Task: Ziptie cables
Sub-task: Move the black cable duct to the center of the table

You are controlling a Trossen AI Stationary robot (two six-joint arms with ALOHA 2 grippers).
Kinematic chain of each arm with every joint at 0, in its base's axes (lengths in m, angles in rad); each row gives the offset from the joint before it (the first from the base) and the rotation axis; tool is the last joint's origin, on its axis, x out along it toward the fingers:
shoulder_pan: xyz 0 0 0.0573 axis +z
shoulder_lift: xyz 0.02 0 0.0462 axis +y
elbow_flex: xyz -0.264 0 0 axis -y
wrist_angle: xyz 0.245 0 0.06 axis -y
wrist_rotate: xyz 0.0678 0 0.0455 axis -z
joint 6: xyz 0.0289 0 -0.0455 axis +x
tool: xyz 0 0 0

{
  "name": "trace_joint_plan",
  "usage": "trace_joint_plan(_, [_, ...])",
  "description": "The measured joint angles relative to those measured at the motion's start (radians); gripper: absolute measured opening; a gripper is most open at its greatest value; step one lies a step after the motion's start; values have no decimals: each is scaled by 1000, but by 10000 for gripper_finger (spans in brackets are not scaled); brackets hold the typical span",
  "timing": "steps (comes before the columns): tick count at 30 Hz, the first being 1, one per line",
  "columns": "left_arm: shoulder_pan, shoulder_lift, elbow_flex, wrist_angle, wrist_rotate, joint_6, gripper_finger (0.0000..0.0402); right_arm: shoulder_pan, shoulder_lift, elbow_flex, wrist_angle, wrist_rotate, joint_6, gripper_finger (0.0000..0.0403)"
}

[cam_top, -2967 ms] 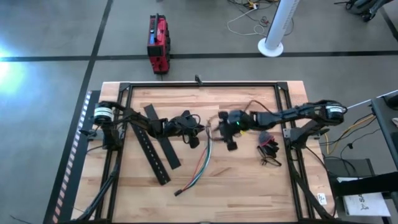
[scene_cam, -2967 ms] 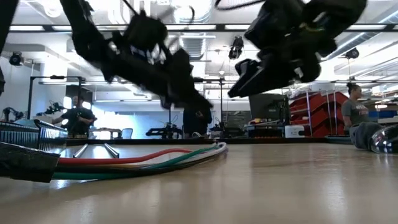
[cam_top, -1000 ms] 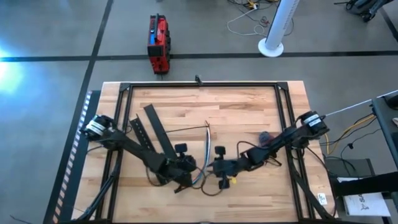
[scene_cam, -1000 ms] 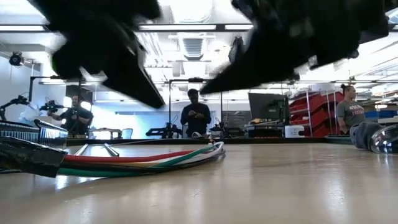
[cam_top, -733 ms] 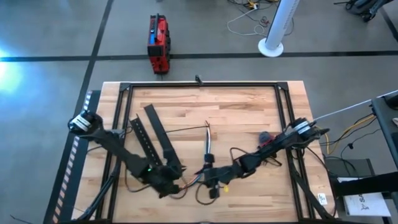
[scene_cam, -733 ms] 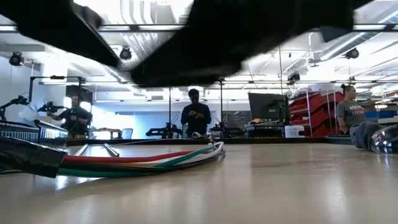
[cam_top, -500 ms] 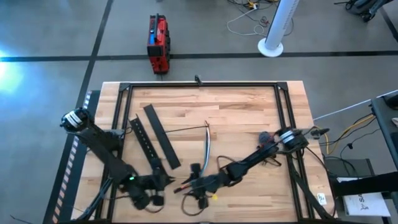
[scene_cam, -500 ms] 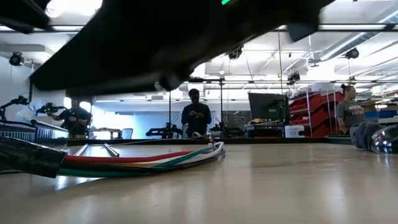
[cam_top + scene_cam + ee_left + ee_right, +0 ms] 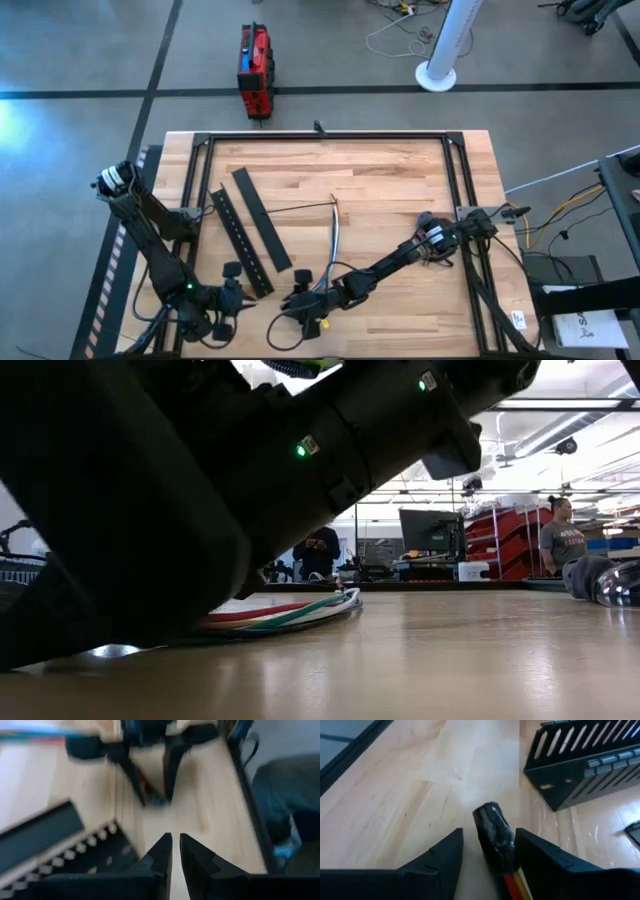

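Note:
The cables (image 9: 330,240), a bundle of coloured wires, lie on the wooden table from its middle down to the near edge. Their near end (image 9: 494,837) is wrapped in black tape. My right gripper (image 9: 489,834) is low over the table, open, one finger on each side of that taped end; it also shows in the high view (image 9: 292,303). My left gripper (image 9: 175,841) is shut on nothing, above the table's near left part (image 9: 243,297), beside the black bars. In the low view a dark arm hides most of the cables (image 9: 290,612). My right gripper straddles the taped end (image 9: 500,851) of the cables, fingers slanting down along the bundle. A gap shows at one finger (image 9: 447,852). The other finger (image 9: 535,850) stands very close, and I cannot tell whether it touches. The bundle lies on the table.
Two long black bars, one slotted and one plain, lie at the left centre; one (image 9: 585,755) is just beyond the taped end. Dark gloves and clear glasses lie at the right under my right arm. A black frame rail (image 9: 320,136) borders the table.
My right gripper has travelled toward the table's near left along the cables and sunk down to their taped end. My left gripper has pulled away from the cables toward the near left corner, rising a little and turning. The cables have stayed in place.

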Motion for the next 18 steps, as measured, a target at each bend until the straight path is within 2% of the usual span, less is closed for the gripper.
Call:
trace_joint_plan(5, [6, -9, -2, -86, 109, -43, 21, 0, -5, 2, -30, 13, 63, 110])
trace_joint_plan(10, [10, 3, -32, -171, 119, -79, 27, 18, -56, -2, -84, 98, 39, 23])
trace_joint_plan(18, [27, 30, -87, -163, 109, -30, 83, 106, -234, -2, -282, 390, -5, 28])
